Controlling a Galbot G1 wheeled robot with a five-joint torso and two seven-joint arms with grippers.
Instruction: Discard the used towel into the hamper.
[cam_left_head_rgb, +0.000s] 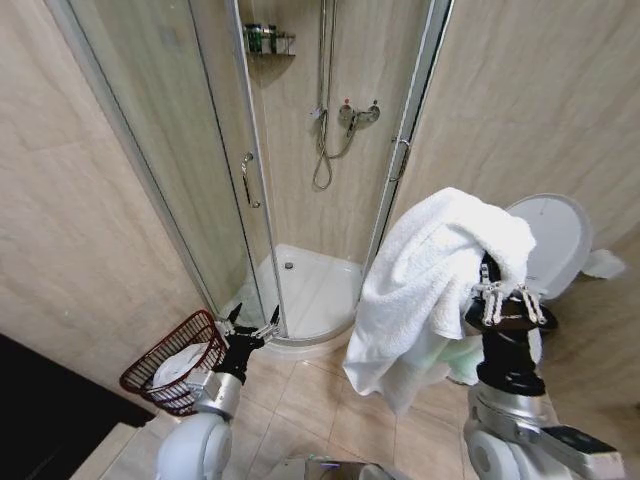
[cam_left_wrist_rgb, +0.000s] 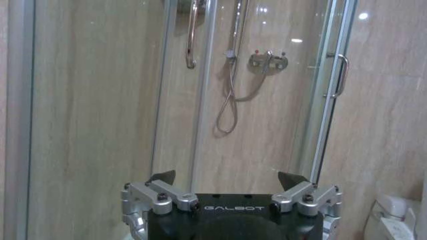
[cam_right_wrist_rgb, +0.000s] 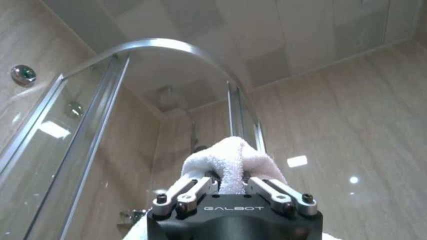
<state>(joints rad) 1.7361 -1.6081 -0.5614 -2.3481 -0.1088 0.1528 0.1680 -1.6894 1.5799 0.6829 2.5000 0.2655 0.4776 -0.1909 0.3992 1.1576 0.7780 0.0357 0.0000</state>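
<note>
The right gripper (cam_left_head_rgb: 506, 292) is raised on the right of the scene, its fingers closed tight on a fold of the white towel (cam_left_head_rgb: 430, 290), which drapes over the arm and hangs in a broad sheet to the left of it; the right wrist view shows the pinched tuft of towel (cam_right_wrist_rgb: 230, 165) rising between the fingers. The hamper (cam_left_head_rgb: 170, 365) sits on the tiled floor at the near left, against the beige wall, tilted slightly, with something pale already lying inside it. The left gripper (cam_left_head_rgb: 250, 325) hovers low just right of the hamper's rim, its fingers spread wide and holding nothing, pointing toward the shower. Between the two arms stands the curved glass shower enclosure (cam_left_head_rgb: 230, 170), its door handle (cam_left_head_rgb: 246, 180) facing out and its white tray (cam_left_head_rgb: 315, 290) on the floor beyond; the mixer tap and hose (cam_left_head_rgb: 345, 125) hang on the far wall. Behind the towel on the right is a toilet with its lid up (cam_left_head_rgb: 555, 240). The towel is well apart from the hamper, with the left arm standing between them.
</note>
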